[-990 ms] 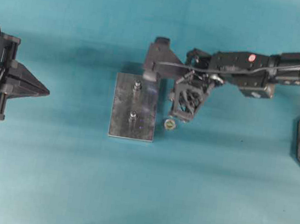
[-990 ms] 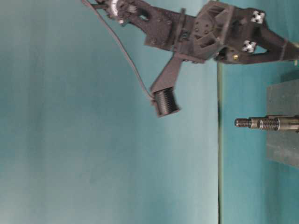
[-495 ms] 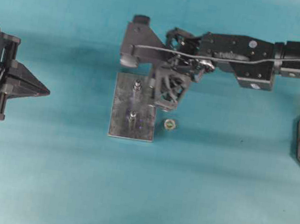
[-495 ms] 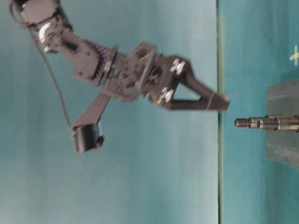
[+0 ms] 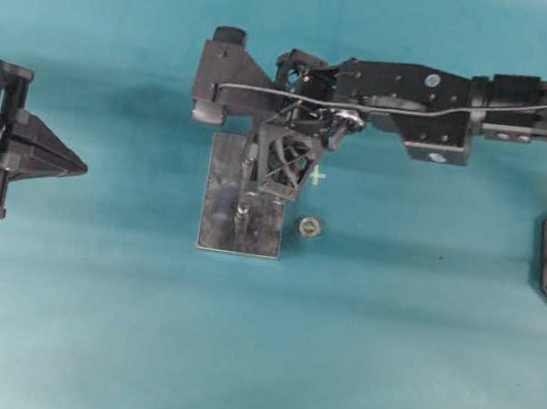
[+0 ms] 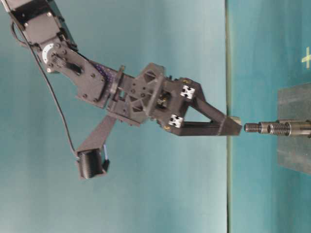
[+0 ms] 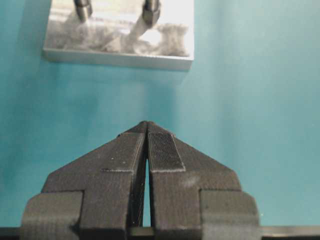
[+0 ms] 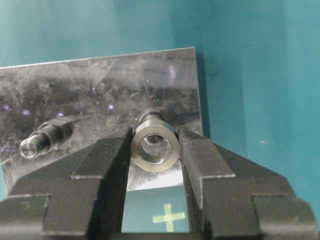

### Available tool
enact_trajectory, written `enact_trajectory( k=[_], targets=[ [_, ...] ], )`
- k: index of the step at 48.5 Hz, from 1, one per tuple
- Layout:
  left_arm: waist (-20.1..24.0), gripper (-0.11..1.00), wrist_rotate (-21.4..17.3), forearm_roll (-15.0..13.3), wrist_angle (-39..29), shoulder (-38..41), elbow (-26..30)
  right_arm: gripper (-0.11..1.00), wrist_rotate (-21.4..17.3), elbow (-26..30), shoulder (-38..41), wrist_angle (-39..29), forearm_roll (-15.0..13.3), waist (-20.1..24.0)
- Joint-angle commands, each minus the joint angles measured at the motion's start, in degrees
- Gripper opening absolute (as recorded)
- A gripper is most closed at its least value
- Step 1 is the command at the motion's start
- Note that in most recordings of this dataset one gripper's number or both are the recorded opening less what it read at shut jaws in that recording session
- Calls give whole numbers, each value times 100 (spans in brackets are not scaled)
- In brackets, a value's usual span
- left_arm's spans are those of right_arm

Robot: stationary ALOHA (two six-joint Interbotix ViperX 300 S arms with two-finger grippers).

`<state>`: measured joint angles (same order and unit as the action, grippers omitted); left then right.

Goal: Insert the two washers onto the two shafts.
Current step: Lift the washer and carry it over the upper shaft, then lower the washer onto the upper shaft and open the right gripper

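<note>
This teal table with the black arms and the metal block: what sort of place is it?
Probably a robotics lab test bench: a bare teal table, a metal plate with two threaded shafts, and the right gripper holding a washer.

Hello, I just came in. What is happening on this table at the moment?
The right gripper holds a metal washer between its fingers, above a steel plate with two upright shafts. The washer is lined up over one shaft but not yet on it. The left gripper waits shut at the side. A small nut lies beside the plate.
</note>
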<state>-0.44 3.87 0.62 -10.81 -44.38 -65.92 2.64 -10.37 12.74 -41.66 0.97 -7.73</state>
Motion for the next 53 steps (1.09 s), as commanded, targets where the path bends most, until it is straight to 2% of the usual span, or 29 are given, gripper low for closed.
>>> enact_trajectory(
  k=[1,36,38,45,47,53],
  targets=[
    [0,0,9,9,53,-44,62,32,44,123,-62,0,-9,35],
    [0,0,0,9,53,-62,88,33,26,387,378,-264,0,-9],
    [0,0,0,9,53,-62,105,39,26,387,396,-264,0,-9],
    [0,0,0,18,44,-62,132,80,26,378,404,-272,44,53],
    [0,0,0,9,18,-62,132,81,26,387,404,-281,79,88],
    [0,0,0,9,-62,-53,158,73,35,387,387,-308,114,123]
  ],
)
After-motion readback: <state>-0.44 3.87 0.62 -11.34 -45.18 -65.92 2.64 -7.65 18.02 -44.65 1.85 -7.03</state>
